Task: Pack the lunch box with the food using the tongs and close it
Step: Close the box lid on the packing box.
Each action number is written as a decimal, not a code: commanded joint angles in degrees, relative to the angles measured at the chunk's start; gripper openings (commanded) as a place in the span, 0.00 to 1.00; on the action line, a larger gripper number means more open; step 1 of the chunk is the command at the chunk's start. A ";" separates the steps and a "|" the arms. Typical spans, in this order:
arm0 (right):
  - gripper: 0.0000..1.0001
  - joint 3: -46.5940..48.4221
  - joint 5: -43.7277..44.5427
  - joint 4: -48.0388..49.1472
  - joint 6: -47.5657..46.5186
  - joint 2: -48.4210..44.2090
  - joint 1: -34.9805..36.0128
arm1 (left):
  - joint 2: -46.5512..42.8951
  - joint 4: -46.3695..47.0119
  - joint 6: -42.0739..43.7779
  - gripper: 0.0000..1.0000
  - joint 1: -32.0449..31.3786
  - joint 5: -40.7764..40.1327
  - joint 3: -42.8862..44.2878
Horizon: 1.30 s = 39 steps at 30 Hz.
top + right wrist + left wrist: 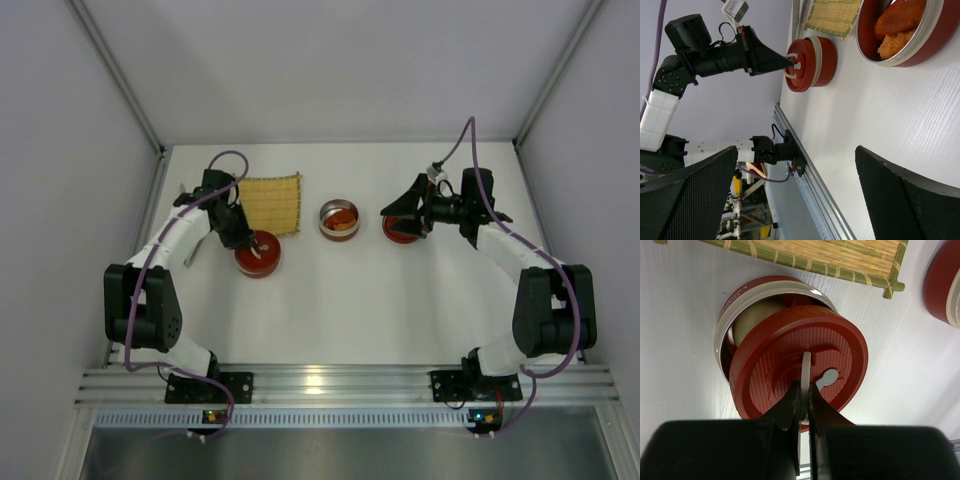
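My left gripper (804, 390) (240, 233) is shut on the thin grey handle of the red ribbed lunch box lid (790, 360). The lid sits off-centre over a red lunch box tier (724, 325) (258, 254). A whitish ball of food (754, 320) shows through the gap. A second tier (339, 219) (935, 40) in the middle holds red and orange food (897, 27). My right gripper (796, 150) (405, 213) is open and holds nothing. It hovers over a third red piece (400, 231). A pale sliver (184, 189) beside the left arm may be the tongs.
A yellow woven mat (272, 203) (830, 255) lies just behind the left tier. Grey walls close in the white table on three sides. A metal rail (340, 383) runs along the near edge.
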 commanded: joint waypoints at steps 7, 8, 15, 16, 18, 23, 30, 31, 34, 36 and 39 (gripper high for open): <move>0.99 0.03 -1.34 3.63 -0.76 -0.61 -0.82 | -0.59 3.32 0.91 0.00 2.58 0.66 -0.05; 0.99 -0.06 -1.43 3.63 -0.85 -0.61 -0.82 | -0.50 3.41 1.00 0.00 2.67 0.92 0.22; 1.00 0.12 -1.69 3.45 -0.93 -0.35 -0.82 | 0.20 4.20 0.82 0.00 2.85 3.03 -0.39; 0.99 0.29 -1.69 3.45 -0.93 -0.43 -0.82 | 0.12 4.37 1.00 0.00 2.85 3.21 -0.57; 0.99 0.38 -1.78 3.36 -0.93 -0.35 -0.82 | 0.20 4.46 0.91 0.00 2.76 3.21 -1.27; 0.99 0.73 -1.87 3.27 -1.11 -0.35 -0.82 | 0.73 4.46 0.47 0.00 2.76 3.12 -2.07; 0.99 0.47 -2.04 3.27 -1.20 -0.43 -0.82 | 1.26 4.73 0.38 0.00 2.85 2.24 -2.15; 0.99 0.38 -2.22 3.27 -1.20 -0.43 -0.82 | 1.26 4.81 0.47 0.00 2.85 2.07 -2.07; 0.99 0.29 -2.22 3.27 -1.37 -0.61 -0.82 | 0.91 4.90 0.56 0.00 2.85 1.28 -2.07; 0.99 0.21 -2.31 3.27 -1.37 -0.61 -0.82 | 0.38 5.25 0.56 0.00 2.85 1.62 -1.80; 0.99 0.20 -2.31 3.27 -1.37 -0.52 -0.82 | 0.03 5.17 0.82 0.00 2.85 1.45 -0.93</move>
